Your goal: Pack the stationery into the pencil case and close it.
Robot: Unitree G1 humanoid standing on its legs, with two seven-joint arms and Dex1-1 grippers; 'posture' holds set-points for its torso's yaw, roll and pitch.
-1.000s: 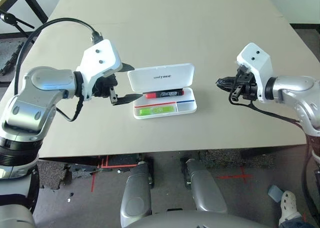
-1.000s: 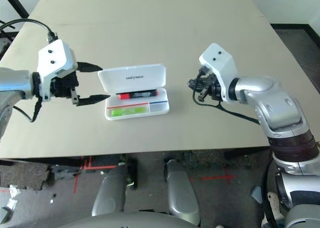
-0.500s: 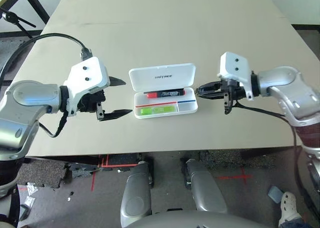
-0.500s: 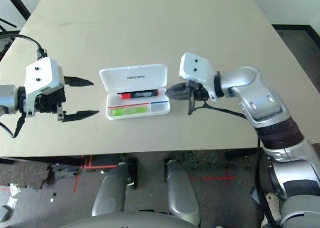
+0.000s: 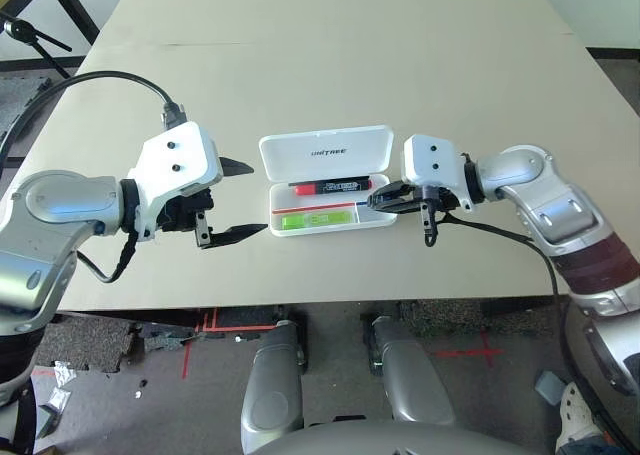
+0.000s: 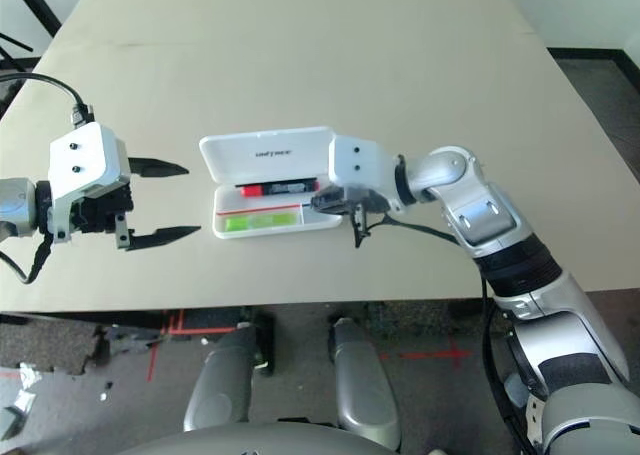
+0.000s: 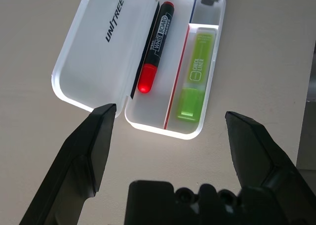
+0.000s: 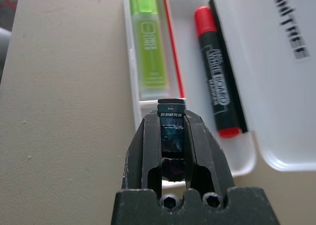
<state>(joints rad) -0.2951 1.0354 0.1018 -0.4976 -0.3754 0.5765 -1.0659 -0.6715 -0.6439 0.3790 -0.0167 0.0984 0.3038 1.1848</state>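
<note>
The white pencil case (image 5: 325,153) lies open mid-table, its lid folded back. In its tray lie a red-capped black marker (image 5: 330,187) and a lime-green highlighter (image 5: 315,218). My right gripper (image 5: 378,197) hovers at the case's right end, shut on a small dark blue printed block (image 8: 171,131). That piece hangs just over the tray's small end compartment (image 8: 148,106). My left gripper (image 5: 235,200) stands open a little left of the case, with nothing between its fingers. The left wrist view looks down on the lid (image 7: 98,47), the marker (image 7: 158,42) and the highlighter (image 7: 195,79).
The beige table (image 5: 350,65) stretches far behind the case. Its front edge (image 5: 330,303) runs close below both grippers, with floor beyond. A black cable (image 5: 100,80) loops over my left arm. A black stand (image 5: 30,33) is off the table's far left corner.
My right gripper has swung left with the small piece, from well right of the case to its right end. The left gripper drew back slightly from the case and stayed open.
</note>
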